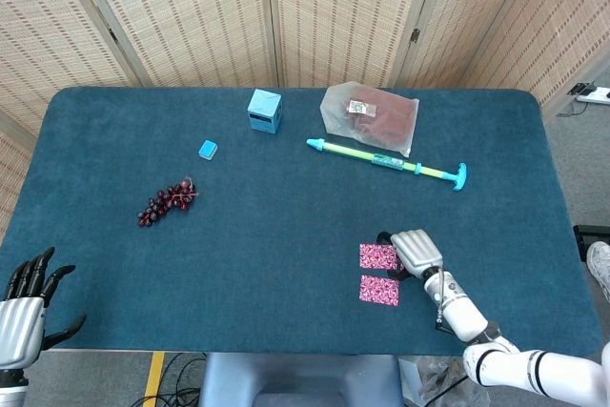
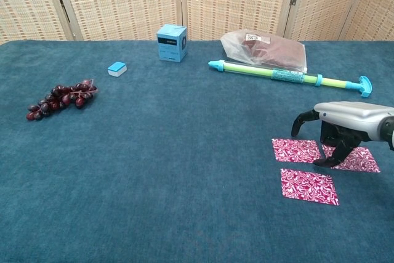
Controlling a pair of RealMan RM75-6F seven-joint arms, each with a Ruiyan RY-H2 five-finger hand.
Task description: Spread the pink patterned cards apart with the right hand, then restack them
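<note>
Three pink patterned cards lie flat and apart at the near right of the blue table. In the chest view one card (image 2: 297,150) is on the left, one (image 2: 309,186) lies nearer me, and one (image 2: 359,160) is on the right. My right hand (image 2: 337,122) arches over the gap between the upper two, fingers spread downward, a fingertip (image 2: 325,161) touching the right card's left edge. It holds nothing. In the head view the right hand (image 1: 416,253) hides most of that card beside the other two (image 1: 377,256) (image 1: 379,290). My left hand (image 1: 24,307) stays open at the near left edge.
Purple grapes (image 2: 58,98) lie at the left. A small blue block (image 2: 116,69) and a light blue box (image 2: 172,42) sit further back. A green and blue pump tube (image 2: 286,75) and a plastic bag (image 2: 265,48) with something reddish lie behind the cards.
</note>
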